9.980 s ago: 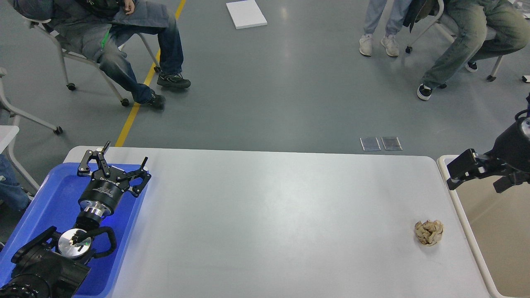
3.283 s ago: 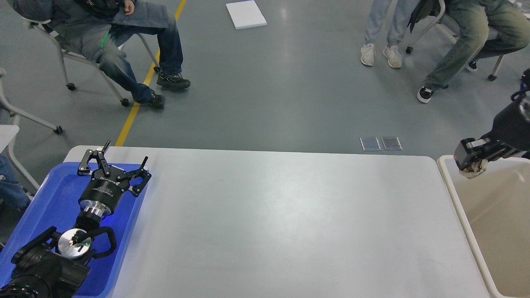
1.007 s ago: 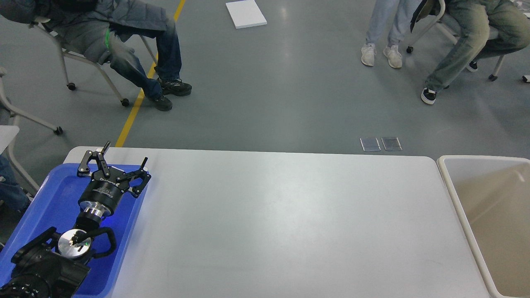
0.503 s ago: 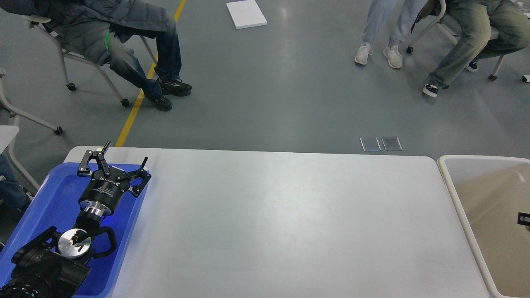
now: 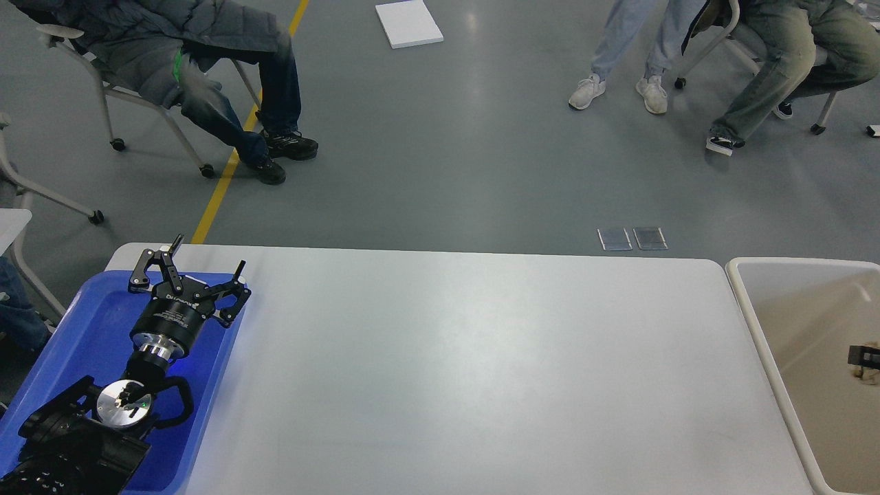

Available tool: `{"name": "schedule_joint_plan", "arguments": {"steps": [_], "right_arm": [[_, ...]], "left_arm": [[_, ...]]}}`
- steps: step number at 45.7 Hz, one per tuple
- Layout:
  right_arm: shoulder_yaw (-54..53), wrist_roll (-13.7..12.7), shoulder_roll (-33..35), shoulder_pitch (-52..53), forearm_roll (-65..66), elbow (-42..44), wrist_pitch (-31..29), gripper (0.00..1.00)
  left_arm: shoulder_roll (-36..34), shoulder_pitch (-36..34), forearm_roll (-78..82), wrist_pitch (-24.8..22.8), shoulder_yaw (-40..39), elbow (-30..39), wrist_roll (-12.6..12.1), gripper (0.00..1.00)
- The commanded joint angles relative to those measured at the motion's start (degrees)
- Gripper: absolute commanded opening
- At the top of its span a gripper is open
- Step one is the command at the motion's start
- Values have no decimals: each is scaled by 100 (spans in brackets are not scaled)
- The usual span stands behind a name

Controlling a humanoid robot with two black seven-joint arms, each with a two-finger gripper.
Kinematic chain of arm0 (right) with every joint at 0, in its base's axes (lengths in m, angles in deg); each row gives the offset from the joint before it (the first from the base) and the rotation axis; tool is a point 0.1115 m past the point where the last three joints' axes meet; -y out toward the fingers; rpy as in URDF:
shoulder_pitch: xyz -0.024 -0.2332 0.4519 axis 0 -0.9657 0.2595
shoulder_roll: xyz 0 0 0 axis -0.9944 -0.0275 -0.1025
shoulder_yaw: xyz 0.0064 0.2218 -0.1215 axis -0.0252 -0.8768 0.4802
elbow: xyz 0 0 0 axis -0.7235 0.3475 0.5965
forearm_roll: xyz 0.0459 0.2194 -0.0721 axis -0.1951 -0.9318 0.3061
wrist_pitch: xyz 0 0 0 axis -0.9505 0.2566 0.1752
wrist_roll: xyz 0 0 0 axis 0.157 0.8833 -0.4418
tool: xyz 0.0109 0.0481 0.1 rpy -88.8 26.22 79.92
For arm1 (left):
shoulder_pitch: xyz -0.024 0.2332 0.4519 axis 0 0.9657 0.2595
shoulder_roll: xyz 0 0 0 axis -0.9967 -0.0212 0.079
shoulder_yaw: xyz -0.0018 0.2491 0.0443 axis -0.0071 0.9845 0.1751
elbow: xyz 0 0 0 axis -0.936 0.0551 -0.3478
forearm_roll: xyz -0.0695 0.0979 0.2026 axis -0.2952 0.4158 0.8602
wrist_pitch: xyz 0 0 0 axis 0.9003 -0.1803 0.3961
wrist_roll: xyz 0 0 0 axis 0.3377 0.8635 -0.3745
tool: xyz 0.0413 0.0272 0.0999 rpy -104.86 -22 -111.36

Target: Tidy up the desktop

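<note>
The desktop (image 5: 467, 371) is a wide light grey-white tabletop, and nothing lies on it. My left gripper (image 5: 210, 253) is open and empty, hovering over the far right corner of the blue tray (image 5: 75, 330). Only a small dark tip of my right gripper (image 5: 863, 355) shows at the right edge, inside the beige bin (image 5: 751, 323). A bit of crumpled tan paper (image 5: 869, 373) shows right under that tip. I cannot tell whether the fingers are closed on it.
The blue tray sits on the table's left end under my left arm. The beige bin stands against the table's right end. People sit on chairs (image 5: 103, 103) beyond the far edge. A white board (image 5: 408, 23) lies on the floor.
</note>
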Motion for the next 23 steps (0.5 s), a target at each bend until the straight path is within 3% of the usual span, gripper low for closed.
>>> {"name": "schedule_joint_plan", "arguments": {"steps": [1,9,18,23], "right_arm": [[-89,7,38,102,-3,-7,1,97],[-264,15,214,445,-3,-77,-8,98],[-1581,15,355,674,41,-261,-43,98],[-1706,7,688,1086,181,-323,-226,99]], "left_arm": [[0,0,0,0,0,-8,0,100],[0,0,0,0,0,1,0,100],[0,0,0,0,0,1,0,100],[0,0,0,0,0,1,0,100]]}}
